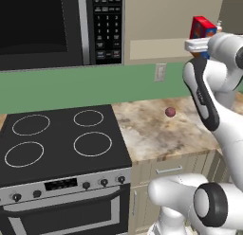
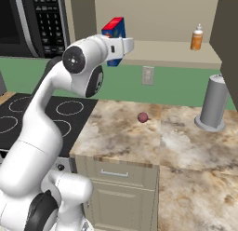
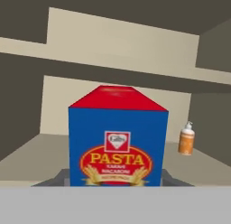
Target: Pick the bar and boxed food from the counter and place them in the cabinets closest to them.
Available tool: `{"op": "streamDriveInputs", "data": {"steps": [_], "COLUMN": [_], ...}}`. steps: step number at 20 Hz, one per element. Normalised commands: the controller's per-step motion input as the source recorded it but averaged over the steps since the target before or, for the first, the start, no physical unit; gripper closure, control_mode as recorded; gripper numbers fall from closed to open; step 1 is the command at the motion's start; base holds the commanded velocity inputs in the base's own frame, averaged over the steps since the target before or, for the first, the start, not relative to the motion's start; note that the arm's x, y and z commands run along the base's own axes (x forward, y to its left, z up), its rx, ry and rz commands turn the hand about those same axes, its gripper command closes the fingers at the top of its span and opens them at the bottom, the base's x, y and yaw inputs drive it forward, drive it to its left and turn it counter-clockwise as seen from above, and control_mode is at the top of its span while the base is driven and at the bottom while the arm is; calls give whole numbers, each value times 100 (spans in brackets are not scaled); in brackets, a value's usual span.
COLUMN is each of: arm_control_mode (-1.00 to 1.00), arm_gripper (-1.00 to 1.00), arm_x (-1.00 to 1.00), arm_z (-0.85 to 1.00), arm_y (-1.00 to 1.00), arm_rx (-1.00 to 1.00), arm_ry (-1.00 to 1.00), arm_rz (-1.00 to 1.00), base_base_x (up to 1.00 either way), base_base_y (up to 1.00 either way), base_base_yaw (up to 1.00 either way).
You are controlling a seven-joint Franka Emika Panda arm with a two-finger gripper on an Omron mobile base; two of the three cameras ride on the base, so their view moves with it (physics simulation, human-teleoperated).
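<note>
Closed around the pasta box (image 3: pixel 118 139), gripper (image 2: pixel 122 44) up at the open cabinet (image 2: pixel 162 52). Box raised above the lower shelf, apparently not yet set down. Orange bottle (image 2: pixel 197 37) further back on that shelf. Releasing still ahead; bar not visible.

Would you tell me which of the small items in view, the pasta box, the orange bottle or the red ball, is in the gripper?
The pasta box, red-topped with a blue face, is in the gripper at the open cabinet.

A home kitchen, it seems: a black stovetop (image 1: pixel 59 137) with a microwave (image 1: pixel 61 28) above it, marbled worktop (image 2: pixel 139 137) and open cabinets (image 2: pixel 162 53) beside it.
</note>
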Motion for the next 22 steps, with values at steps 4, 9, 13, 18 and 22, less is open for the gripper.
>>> {"op": "streamDriveInputs", "data": {"steps": [4, 9, 13, 18, 22], "arm_control_mode": [-100, -100, -100, -100, -100], "arm_gripper": [100, 100, 100, 100, 100], "arm_x": [15, 18, 16, 14, 14], "arm_z": [0, 0, 0, 2, 2], "arm_y": [0, 0, 0, 0, 0], "arm_rx": [0, 0, 0, 0, 0], "arm_ry": [-4, 0, 3, 4, 4], "arm_rz": [0, 0, 0, 0, 0], "base_base_x": [0, 0, 0, 0, 0], "base_base_y": [0, 0, 0, 0, 0], "base_base_yaw": [0, 0, 0, 0, 0]}}
